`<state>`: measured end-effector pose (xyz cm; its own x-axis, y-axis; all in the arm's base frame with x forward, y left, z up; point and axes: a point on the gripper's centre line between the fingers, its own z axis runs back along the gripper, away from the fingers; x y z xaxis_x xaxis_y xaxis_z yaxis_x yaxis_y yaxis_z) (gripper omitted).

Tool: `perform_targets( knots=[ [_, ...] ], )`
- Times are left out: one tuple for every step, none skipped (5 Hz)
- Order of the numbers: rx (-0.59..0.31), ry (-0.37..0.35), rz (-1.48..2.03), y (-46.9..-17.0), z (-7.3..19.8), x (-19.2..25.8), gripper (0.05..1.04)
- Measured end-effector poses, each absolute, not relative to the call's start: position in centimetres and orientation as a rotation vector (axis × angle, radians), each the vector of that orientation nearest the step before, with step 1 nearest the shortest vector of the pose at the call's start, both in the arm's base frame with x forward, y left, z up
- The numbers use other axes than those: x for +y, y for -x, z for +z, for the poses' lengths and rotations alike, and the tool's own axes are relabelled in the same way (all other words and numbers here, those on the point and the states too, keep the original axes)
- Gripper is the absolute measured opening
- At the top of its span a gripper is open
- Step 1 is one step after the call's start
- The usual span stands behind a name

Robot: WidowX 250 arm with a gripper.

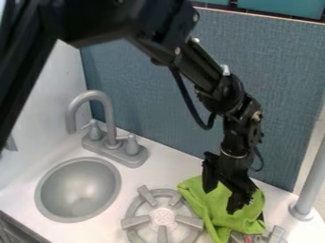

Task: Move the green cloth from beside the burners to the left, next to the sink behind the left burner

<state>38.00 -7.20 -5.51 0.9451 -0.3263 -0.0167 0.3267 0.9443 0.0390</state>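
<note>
Gripper (221,200) is hanging with fingers parted, green cloth (217,207) lying bunched directly beneath, beside the nearer burner (163,217); no lift is showing, so handling is presumably either just starting or already finishing, and I am not managing to tell which.

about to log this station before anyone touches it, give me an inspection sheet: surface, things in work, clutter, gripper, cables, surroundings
surface: white countertop with round grey sink, grey faucet and grey-ribbed toy burner
things in work: crumpled lime-green cloth, right of the burner
clutter: small pink item at the bottom edge, partly cut off, unidentified
gripper: black two-finger gripper over the cloth, fingers apart; contact unclear
cables: black cable looping beside the arm
surroundings: blue-grey textured panel behind, grey post at right
</note>
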Motion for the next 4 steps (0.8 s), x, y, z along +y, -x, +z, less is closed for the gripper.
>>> perform_targets(
  knots=[
    [0.031,-0.036,-0.344,-38.8,-7.3,-7.3,1.001],
    [0.036,-0.044,-0.333,-39.5,-8.5,-7.3,1.001],
    [0.033,-0.044,-0.341,-40.2,-9.4,-7.4,1.001],
    [0.031,-0.017,-0.327,-41.0,-10.5,-6.7,1.001]
  ],
)
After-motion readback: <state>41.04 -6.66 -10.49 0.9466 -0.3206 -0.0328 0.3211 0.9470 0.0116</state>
